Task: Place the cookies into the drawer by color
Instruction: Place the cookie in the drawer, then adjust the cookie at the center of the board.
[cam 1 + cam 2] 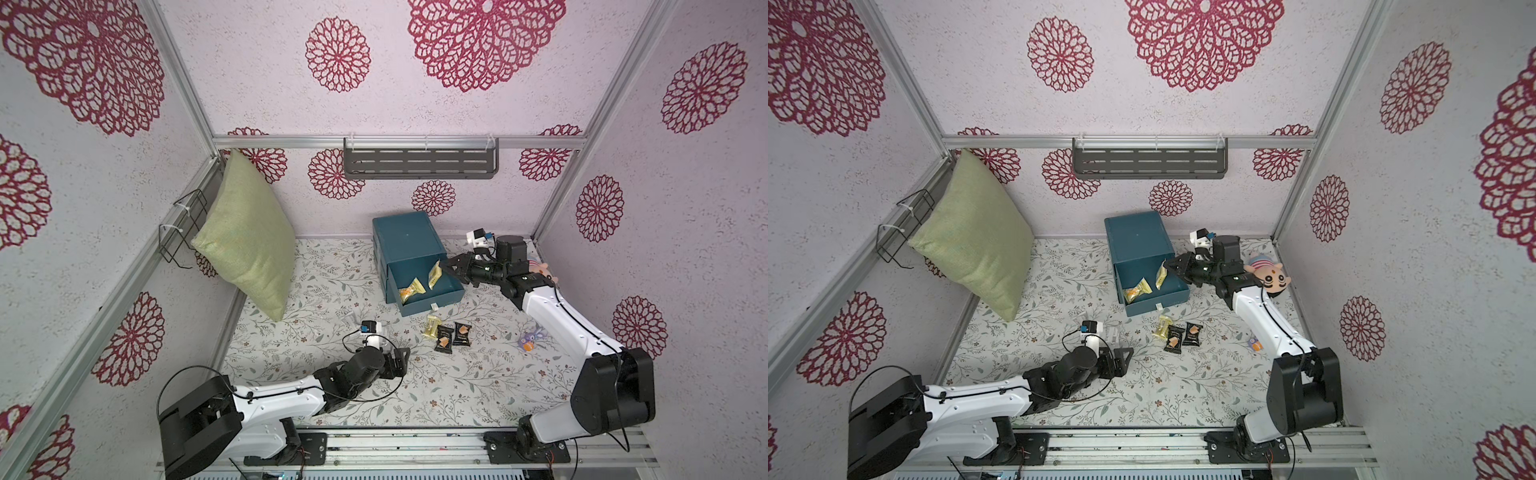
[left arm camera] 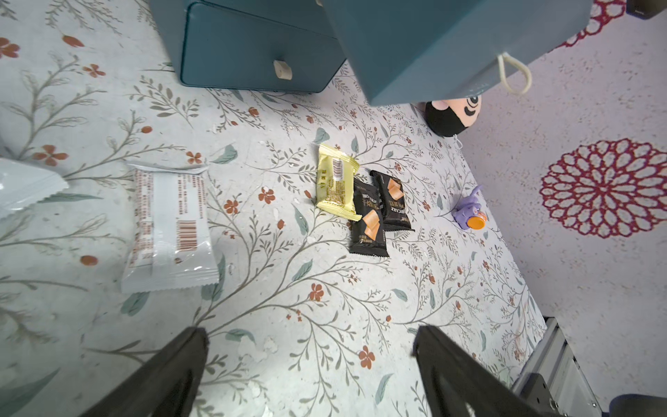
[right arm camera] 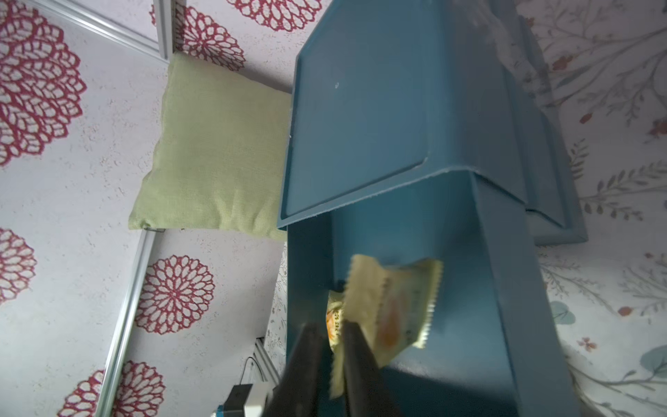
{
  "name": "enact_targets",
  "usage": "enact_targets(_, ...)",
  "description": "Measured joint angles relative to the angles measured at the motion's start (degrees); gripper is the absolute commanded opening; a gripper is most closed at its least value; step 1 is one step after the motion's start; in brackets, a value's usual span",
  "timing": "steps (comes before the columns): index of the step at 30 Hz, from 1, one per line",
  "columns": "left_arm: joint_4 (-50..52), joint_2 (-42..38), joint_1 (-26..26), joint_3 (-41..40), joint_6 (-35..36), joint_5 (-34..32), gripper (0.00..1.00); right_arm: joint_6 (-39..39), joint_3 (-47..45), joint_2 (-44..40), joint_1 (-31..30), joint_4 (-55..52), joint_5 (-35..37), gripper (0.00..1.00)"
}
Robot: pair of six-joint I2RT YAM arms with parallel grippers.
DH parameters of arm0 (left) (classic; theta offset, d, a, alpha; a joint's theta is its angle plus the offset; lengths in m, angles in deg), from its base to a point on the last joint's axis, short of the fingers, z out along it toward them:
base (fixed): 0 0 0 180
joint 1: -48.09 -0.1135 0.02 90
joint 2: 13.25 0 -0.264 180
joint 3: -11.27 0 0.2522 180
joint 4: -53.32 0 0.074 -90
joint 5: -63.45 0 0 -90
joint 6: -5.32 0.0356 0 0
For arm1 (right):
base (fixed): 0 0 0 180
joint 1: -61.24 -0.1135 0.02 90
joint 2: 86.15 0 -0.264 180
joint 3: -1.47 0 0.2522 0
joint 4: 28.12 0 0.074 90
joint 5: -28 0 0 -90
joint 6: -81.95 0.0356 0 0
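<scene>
Two of three yellow packets at the top drawer (image 1: pixel 409 268), release in hand

At the back of the floral worktop (image 1: pixel 374 395) stands the small dark teal-blue chest of three stacked drawers (image 1: pixel 405 235), its top drawer pulled out. One yellow crimped-end cookie packet (image 1: pixel 411 291) lies on that drawer's floor. A second yellow packet (image 1: pixel 434 274) is in the air above the drawer's floor, right at the tips of the right end effector (image 3: pixel 332 326). In the right wrist view its fingers stand a little apart with the packet's crimped edge in the gap; whether they pinch it or have freed it I cannot tell. The left end effector (image 2: pixel 310 361) hovers low over the worktop, fingers wide apart, nothing between them.

The step looks like the drop-off of a yellow packet. Next, the right arm should rise clear of the drawer without dragging the packet back out or nudging the wall.

A third yellow packet (image 1: pixel 432 326) lies in front of the drawer, touching a black packet with a tan cookie picture (image 1: pixel 444 338); a second black packet (image 1: pixel 462 333) lies just beside that. Gripping the yellow one by its free edge should leave the black ones alone. Two whitish packets (image 2: pixel 169 227) (image 2: pixel 25 184) lie near the left end effector. A lower drawer front (image 2: pixel 252 54) shows shut, so another drawer must be opened for the other colours
</scene>
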Motion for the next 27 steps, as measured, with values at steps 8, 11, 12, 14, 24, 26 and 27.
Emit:
enact_targets(8,0.2,3.41,4.13,3.96,1.79,-3.72,0.98,-2.91,0.04,-1.92,0.59,-3.54,1.68,0.46)
enact_targets(11,-0.07,3.34,5.68,4.28,2.38,-5.44,0.99,-3.56,-1.92,-5.9,1.99,-4.39,2.32,0.46)
enact_targets(12,-0.22,3.28,6.05,4.17,2.54,-6.03,0.99,-3.93,-3.23,-7.96,2.8,-4.57,2.67,0.46)
enact_targets(14,-0.72,2.91,6.67,3.58,2.64,-7.13,0.99,-4.33,-5.86,-11.98,4.63,-5.05,3.26,0.46)
enact_targets(24,-4.7,-2.49,7.85,-2.43,2.78,-11.19,0.97,-2.69,-27.41,-31.45,9.84,-4.59,4.9,0.38)
enact_targets(26,-4.76,-2.95,7.89,-2.73,2.75,-11.76,0.97,-1.77,-31.65,-33.83,10.05,-4.5,5.14,0.38)
enact_targets(27,-4.76,-3.13,7.89,-2.78,2.75,-12.11,0.97,-1.27,-33.59,-34.71,10.19,-4.2,5.18,0.37)
